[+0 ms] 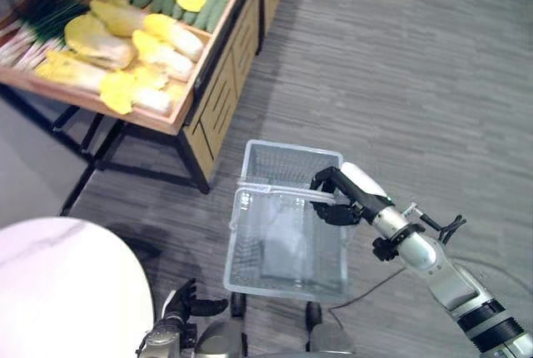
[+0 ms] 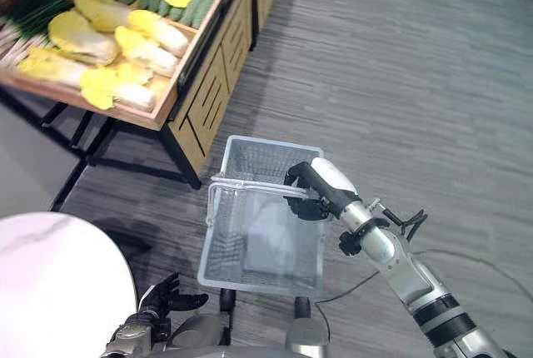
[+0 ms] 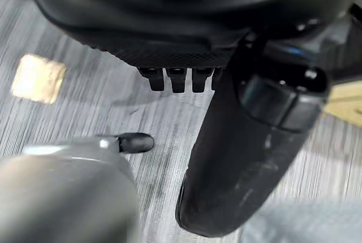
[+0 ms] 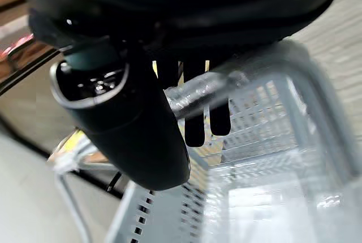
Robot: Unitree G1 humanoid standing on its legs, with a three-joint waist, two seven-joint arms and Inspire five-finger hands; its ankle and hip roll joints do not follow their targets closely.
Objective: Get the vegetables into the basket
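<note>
My right hand [image 1: 337,198] curled round handle of clear plastic mesh basket [image 1: 287,279], frame centre, carrying it so it's ready for loading. Basket empty. Yellow-green cabbages [image 1: 100,42] in wooden crate stand [image 1: 179,112], upper left, well apart. Left hand [image 1: 179,304] idle, fingers relaxed, bottom left.

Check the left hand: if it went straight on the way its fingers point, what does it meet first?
Probably just floor. The left hand hangs low, fingers relaxed, pointing down at the floor beside the basket, apart from it. Its wrist view shows grey floor past the fingers. Depth is unclear.
</note>
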